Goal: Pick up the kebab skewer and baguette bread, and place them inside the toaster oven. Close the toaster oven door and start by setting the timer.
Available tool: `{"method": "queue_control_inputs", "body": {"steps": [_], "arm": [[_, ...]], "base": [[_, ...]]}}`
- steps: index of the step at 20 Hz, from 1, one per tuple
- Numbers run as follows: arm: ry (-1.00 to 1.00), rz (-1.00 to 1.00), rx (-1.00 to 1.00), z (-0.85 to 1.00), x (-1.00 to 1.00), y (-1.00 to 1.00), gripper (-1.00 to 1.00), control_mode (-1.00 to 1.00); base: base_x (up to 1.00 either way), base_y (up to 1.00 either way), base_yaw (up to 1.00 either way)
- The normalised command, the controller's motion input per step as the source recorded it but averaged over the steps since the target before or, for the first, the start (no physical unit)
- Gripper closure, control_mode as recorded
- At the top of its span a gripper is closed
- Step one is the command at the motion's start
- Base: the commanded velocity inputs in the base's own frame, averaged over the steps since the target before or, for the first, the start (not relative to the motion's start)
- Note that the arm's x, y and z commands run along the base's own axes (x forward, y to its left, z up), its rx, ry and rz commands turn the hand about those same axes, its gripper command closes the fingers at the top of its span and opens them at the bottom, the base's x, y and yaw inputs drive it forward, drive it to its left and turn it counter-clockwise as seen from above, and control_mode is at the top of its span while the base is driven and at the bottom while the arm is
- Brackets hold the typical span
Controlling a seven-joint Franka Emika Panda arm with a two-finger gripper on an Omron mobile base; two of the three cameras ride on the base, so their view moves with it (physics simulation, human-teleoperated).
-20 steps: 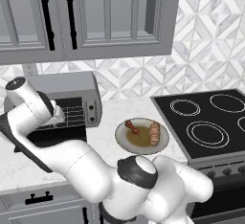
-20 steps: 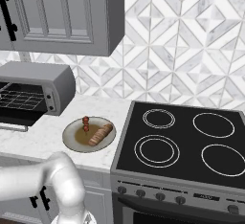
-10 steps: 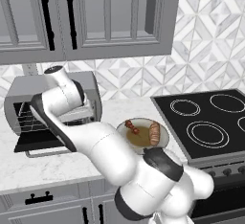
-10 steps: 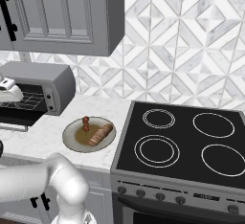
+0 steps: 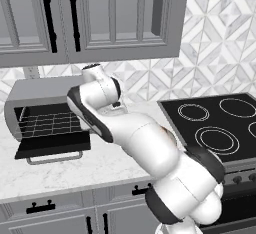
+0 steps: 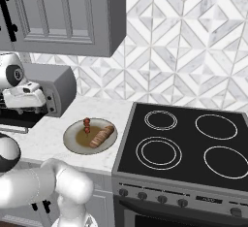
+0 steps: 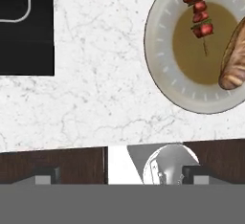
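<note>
Arm swung right from toaster oven (image 5: 47,109) (door down); gripper (image 6: 26,97) empty, opening unclear; next descend on kebab skewer (image 7: 197,13), plate's (image 7: 160,62) 12 o'clock

One kebab skewer (image 7: 198,13), one baguette bread (image 7: 234,60), one plate (image 7: 162,70), one toaster oven (image 5: 42,112), four burners (image 6: 157,152).

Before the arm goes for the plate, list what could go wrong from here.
1. The kebab skewer is thin and lies close beside the baguette bread on the plate; a grasp could nudge the bread or slide the plate.
2. The toaster oven door hangs open over the counter near the arm's path; a low swing might strike it.
</note>
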Motion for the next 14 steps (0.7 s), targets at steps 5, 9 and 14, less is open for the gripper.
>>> {"method": "queue_control_inputs", "body": {"steps": [5,9,14], "arm": [[0.0,0.0,0.0,0.0,-0.44,-1.0,-1.0,-1.0],[0.06,0.0,0.0,-0.02,0.08,-0.99,-1.0,-1.0],[0.05,0.1,0.0,-0.24,0.09,-0.79,-1.0,-1.0]], "base": [[0.0,0.0,0.0],[0.0,0.0,0.0],[0.0,0.0,0.0]]}}
